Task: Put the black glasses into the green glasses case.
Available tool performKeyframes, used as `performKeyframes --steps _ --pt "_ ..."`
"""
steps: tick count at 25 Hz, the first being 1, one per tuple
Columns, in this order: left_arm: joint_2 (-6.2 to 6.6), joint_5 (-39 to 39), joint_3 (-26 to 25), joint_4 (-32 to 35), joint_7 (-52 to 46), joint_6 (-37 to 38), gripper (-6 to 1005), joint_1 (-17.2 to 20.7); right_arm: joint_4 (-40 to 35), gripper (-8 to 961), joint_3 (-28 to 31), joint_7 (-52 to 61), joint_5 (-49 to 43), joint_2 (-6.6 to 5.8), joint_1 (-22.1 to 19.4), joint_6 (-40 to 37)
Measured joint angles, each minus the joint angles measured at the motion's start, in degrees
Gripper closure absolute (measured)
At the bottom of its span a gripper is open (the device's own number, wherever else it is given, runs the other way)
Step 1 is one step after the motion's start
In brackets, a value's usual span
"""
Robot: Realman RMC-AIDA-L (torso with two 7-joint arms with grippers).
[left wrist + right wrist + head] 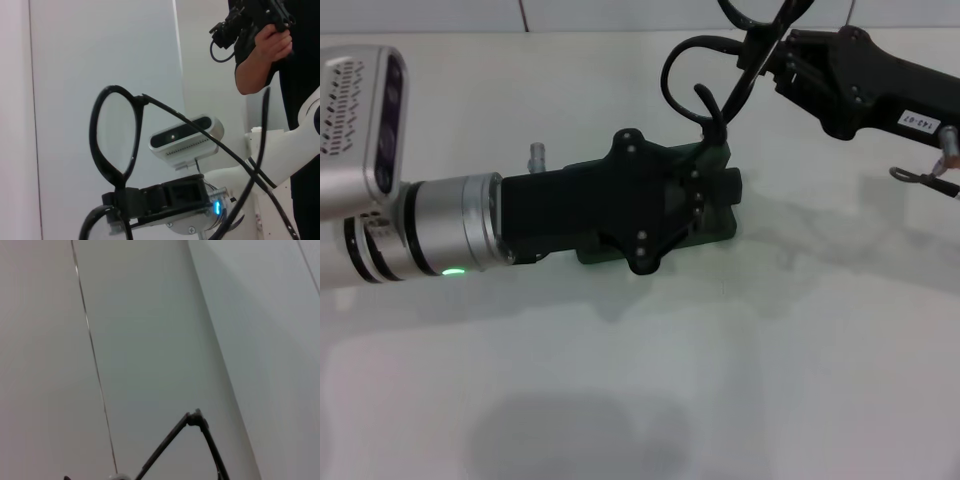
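The green glasses case lies mid-table, mostly covered by my left gripper, which reaches in from the left and sits right over it. The black glasses hang in the air beyond the case's far right end, with my right gripper shut on them from the upper right. From the left wrist I see one round lens, the long temple arms, and the right gripper clamped on the frame by the bridge. In the right wrist view only a temple hinge of the glasses shows.
The white table spreads out in front of the case. A small metal piece is fixed to the left arm, and a looped cord hangs from the right arm at the far right. A person stands behind the robot.
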Motion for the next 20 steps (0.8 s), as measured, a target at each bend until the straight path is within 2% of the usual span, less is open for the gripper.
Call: performKeyframes --steps 13,20 --pt "0.0 -0.43 0.07 0.0 0.2 0.02 986 0.27 0.04 915 0.29 1.15 0.18 0.0 -0.02 0.04" --pt "0.89 -0.46 -0.57 0.77 -0.42 -0.73 985 3.15 0.02 914 2.35 1.34 0.17 -0.73 -0.73 1.21"
